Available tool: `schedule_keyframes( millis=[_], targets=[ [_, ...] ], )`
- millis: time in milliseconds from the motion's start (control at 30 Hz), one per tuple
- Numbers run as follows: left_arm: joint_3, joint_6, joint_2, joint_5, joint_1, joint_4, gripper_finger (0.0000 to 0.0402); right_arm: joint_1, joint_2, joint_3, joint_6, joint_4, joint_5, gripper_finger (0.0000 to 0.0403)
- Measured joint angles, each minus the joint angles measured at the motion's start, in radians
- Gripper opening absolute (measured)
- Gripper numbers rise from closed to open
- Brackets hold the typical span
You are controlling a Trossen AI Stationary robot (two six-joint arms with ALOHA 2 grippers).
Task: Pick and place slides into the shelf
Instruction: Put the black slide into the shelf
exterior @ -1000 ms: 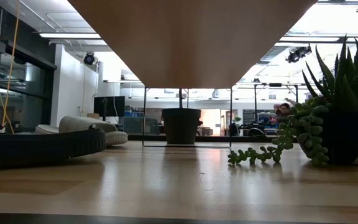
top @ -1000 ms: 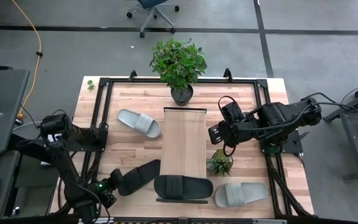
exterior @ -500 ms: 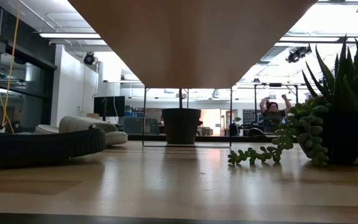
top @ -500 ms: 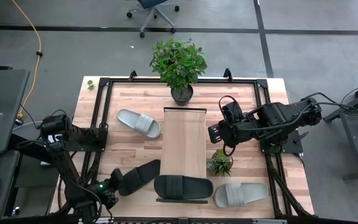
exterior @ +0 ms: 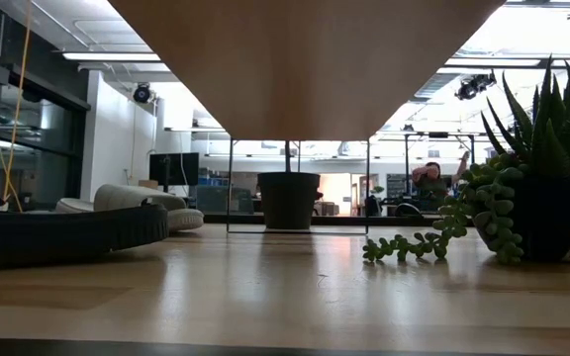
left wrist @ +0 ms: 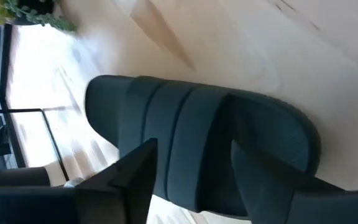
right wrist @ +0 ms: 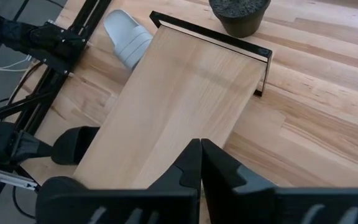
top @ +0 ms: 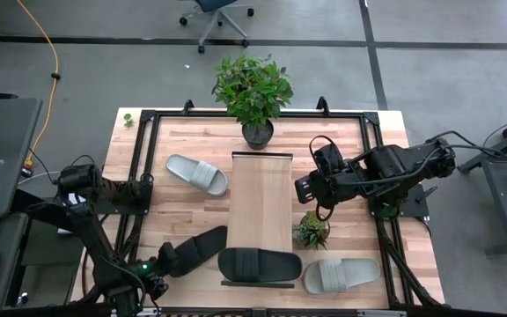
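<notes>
Grey concrete floor surrounds a butcher-block table (top: pixel 192 198) framed in black rails.

High view — shelf (top: pixel 260 204): long pale-wood board, smooth, running from the table's far side to the near one, black rails at both short ends. Slides, all open-toed with a wide ribbed strap: one light grey slide (top: pixel 196 173) left of the shelf, lying aslant; one black slide (top: pixel 259 264) crosswise on the shelf's near end; a second black slide (top: pixel 194 250) aslant on the table left of it; a second light grey slide (top: pixel 340 275) right of the near end, lying nearly crosswise. Left gripper (top: pixel 167 260) sits at the outer end of the slanted black slide. Right gripper (top: pixel 302 188) hovers beside the shelf's right edge. Leafy potted plant (top: pixel 253 92) at the far end; small succulent (top: pixel 311 230) at the shelf's right.

Low view — shelf underside overhead, a dark pot (exterior: pixel 288 200), trailing succulent (exterior: pixel 483 208), a black slide's edge (exterior: pixel 67 235), a person (exterior: pixel 430 183) far behind.

Left wrist view — matte black slide (left wrist: pixel 197 149), rounded outline, ribbed strap; the fingers (left wrist: pixel 129 180) stand apart, straddling it without clamping.

Right wrist view — fingers (right wrist: pixel 201 165) pressed together above the board (right wrist: pixel 179 106); grey slide (right wrist: pixel 127 34) beyond.
</notes>
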Motion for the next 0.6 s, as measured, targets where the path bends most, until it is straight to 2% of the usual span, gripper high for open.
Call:
schedule_keyframes(
  millis=[200, 600],
  targets=[
    [0.000, 0.001, 0.044, 0.023, 0.000, -0.010, 0.0217, 0.000, 0.000, 0.000, -0.003, 0.000, 0.000, 0.0000],
    [0.000, 0.001, 0.057, 0.011, 0.000, -0.018, 0.0176, 0.000, 0.000, 0.000, -0.003, 0.000, 0.000, 0.0000]
  ],
)
